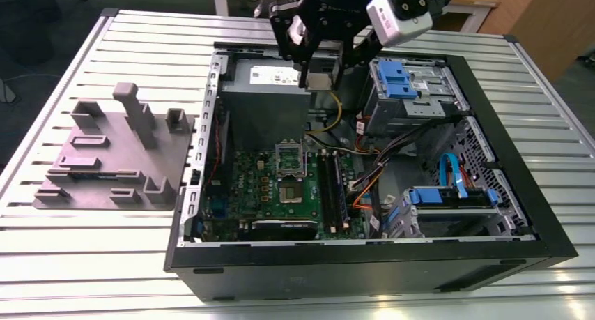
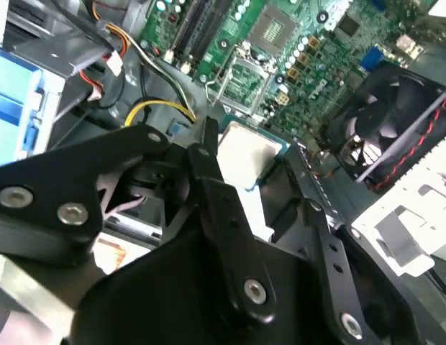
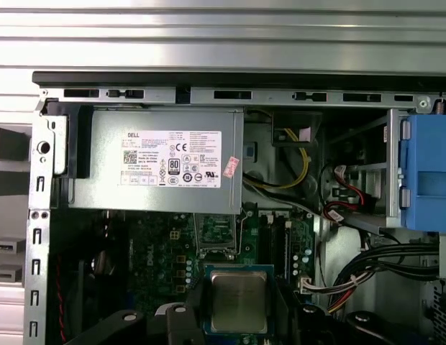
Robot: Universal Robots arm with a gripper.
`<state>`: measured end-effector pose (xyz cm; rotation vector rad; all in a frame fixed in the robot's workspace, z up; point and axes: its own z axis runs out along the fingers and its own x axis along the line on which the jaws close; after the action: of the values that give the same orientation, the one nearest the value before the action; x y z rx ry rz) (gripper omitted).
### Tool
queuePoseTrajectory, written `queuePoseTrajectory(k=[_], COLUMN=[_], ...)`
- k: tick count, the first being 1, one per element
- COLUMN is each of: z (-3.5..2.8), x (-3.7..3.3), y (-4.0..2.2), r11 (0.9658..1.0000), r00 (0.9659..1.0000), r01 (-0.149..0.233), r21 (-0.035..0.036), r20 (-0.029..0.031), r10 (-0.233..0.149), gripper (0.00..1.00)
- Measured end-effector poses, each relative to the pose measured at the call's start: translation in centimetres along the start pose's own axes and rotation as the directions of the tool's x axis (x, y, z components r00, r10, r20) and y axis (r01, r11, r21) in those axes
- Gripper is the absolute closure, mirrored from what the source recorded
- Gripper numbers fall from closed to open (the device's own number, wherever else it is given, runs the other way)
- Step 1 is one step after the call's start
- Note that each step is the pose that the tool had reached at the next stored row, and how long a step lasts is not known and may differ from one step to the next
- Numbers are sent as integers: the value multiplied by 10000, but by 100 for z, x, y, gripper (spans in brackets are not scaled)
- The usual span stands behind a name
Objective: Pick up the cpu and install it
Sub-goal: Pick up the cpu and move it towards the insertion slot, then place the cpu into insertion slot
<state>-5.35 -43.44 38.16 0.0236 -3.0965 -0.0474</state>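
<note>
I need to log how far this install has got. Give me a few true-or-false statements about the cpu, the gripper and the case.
1. The gripper is shut on the cpu. True.
2. The cpu sits in the socket. False: the gripper holds it over the case, and the socket is bare.
3. The grey moulded plate lies outside the case, on the exterior view's left. True.
4. The case's side is closed. False: it is open, and the motherboard shows.
</note>
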Motion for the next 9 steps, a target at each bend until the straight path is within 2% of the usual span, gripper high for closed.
queuePoseTrajectory(k=[9], z=[2], x=[-1], y=[-19], r11=[10000], r00=[10000], r01=[1], r21=[5], r20=[0], r10=[-1], gripper=[53])
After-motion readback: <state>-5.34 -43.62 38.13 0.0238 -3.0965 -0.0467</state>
